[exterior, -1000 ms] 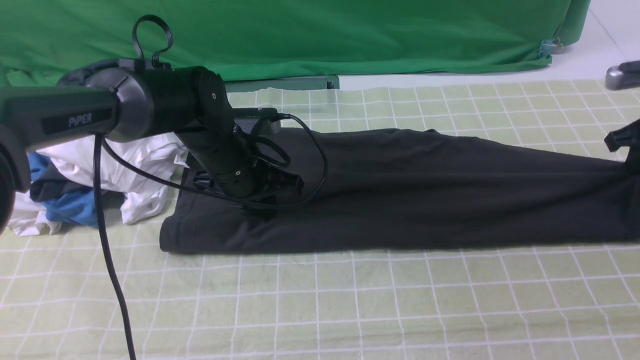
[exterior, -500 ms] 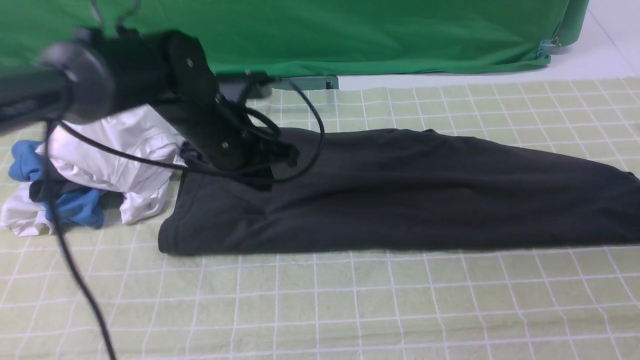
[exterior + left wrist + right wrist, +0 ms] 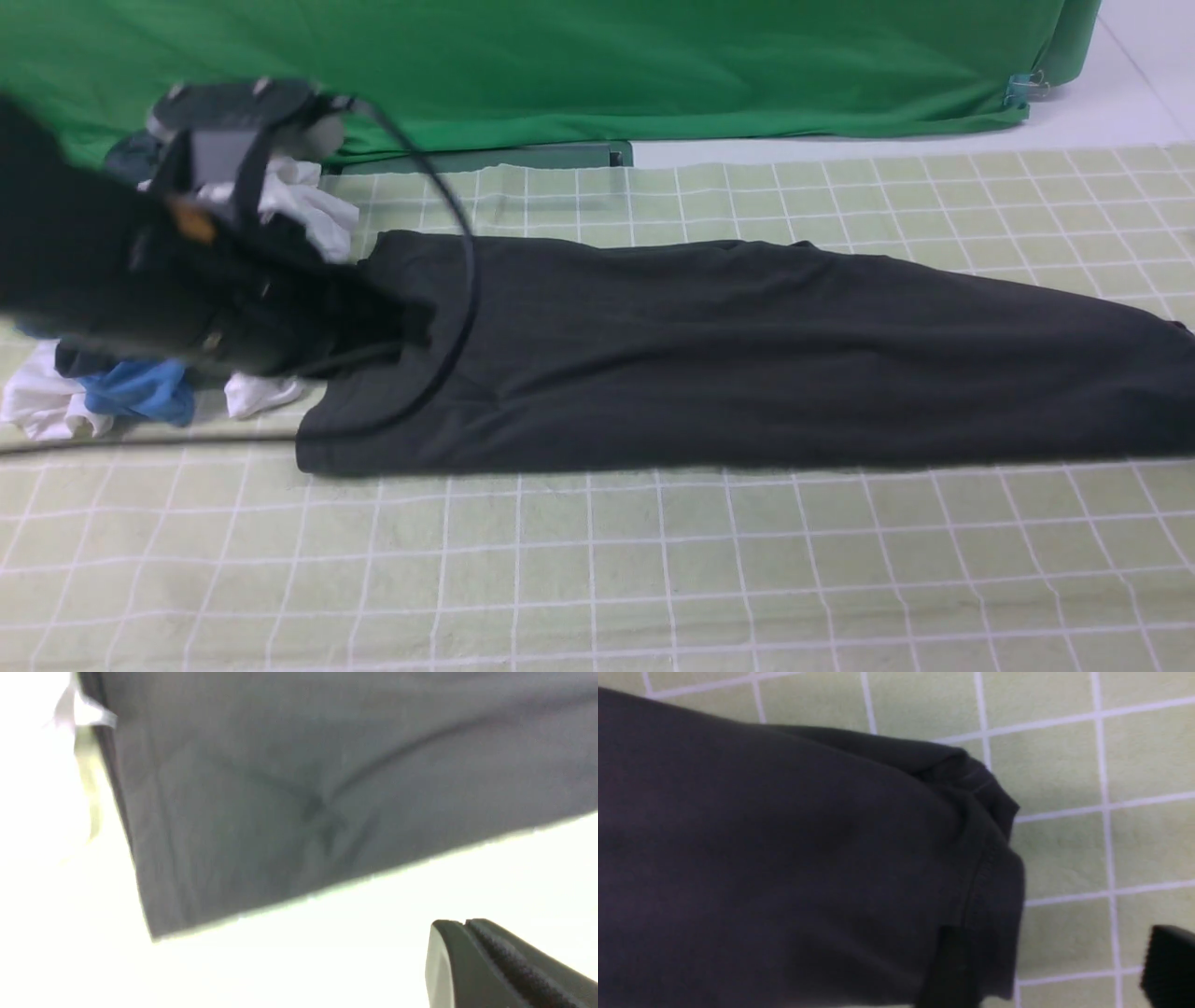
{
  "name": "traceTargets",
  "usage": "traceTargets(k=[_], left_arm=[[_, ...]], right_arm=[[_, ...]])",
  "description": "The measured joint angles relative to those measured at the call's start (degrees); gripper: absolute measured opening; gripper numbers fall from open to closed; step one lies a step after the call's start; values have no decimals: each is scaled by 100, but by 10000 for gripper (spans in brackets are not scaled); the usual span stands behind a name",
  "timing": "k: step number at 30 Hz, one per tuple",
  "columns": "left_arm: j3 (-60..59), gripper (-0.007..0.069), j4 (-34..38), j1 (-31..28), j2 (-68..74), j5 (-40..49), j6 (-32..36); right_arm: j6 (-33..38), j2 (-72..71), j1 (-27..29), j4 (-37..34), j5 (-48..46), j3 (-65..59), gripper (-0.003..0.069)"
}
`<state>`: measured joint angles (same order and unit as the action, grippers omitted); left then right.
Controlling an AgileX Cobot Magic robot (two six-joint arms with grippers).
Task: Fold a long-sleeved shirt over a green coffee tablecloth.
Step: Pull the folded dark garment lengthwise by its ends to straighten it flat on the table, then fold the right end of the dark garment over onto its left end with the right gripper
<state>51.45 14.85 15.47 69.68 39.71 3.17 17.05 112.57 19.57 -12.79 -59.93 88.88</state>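
Note:
The black-charcoal long-sleeved shirt (image 3: 747, 355) lies flat as a long narrow band across the pale green grid tablecloth (image 3: 653, 560); its chest print is hidden. My left gripper (image 3: 406, 327) is motion-blurred at the shirt's left end. In the left wrist view it (image 3: 467, 926) is shut, empty, off the shirt's corner (image 3: 280, 788). My right gripper (image 3: 1057, 966) is out of the front view. In the right wrist view it is open beside the shirt's bunched end (image 3: 761, 858): one finger (image 3: 948, 970) over the fabric, the other (image 3: 1167, 961) over the tablecloth (image 3: 1064, 765).
A heap of white and blue garments (image 3: 140, 392) lies at the left, partly behind my left arm. The plain vivid green fabric (image 3: 560, 65) hangs along the back. The arm's black cable (image 3: 462, 280) loops over the shirt's left part.
My left arm has lifted off the shirt's left part and swung back to the left. The right gripper, seen at the right edge a second ago, has left the front view.

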Motion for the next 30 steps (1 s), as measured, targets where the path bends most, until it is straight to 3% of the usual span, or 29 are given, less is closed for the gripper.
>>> traceTargets(k=[4, 12, 16, 18, 19, 20, 22, 30], left_arm=[[-509, 11, 8, 0, -411, -70, -43], [-991, 11, 16, 0, -878, -121, -249], [-998, 11, 21, 0, -878, -128, -317], [-998, 11, 20, 0, -878, -123, -317], [-998, 11, 20, 0, -878, -117, -317], [-998, 11, 20, 0, -878, -117, -317], [-998, 11, 22, 0, -878, -64, -317], [-998, 11, 22, 0, -878, 20, -317]], right_arm=[[0, 243, -33, -11, 98, 0, 606], [133, 884, -323, -23, 413, 0, 557], [169, 962, -457, 16, 527, 6, 462], [220, 961, -468, -11, 527, 11, 354], [277, 952, -479, -52, 521, 11, 187], [277, 953, -479, -52, 514, 11, 170], [277, 876, -463, -39, 508, 5, 68], [-462, 147, -207, 735, 515, 0, 60]])
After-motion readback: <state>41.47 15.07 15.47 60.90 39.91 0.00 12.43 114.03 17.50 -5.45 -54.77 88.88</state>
